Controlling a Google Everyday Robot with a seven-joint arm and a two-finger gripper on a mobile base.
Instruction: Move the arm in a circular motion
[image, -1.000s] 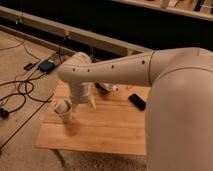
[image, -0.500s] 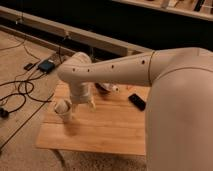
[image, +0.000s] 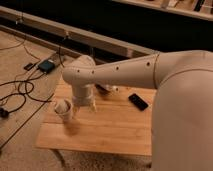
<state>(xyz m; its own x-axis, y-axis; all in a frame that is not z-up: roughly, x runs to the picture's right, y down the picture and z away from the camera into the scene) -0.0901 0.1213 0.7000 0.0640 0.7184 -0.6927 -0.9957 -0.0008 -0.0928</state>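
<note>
The arm (image: 125, 72) is a very large cream-white tube with small dark holes. It reaches from the right foreground leftward over the wooden table (image: 110, 127), bends at a rounded joint (image: 79, 74), and turns down. The small gripper (image: 84, 104) hangs at its end, well above the table's left part. A small white paper cup (image: 63, 109) sits tilted right beside the gripper on its left; whether they touch does not show.
A black phone (image: 138, 101) lies on the table right of centre. A small dark-and-white object (image: 107, 89) sits behind the arm. Cables (image: 20, 92) and a dark device (image: 47, 65) lie on the floor at left. A long low ledge (image: 100, 42) runs behind.
</note>
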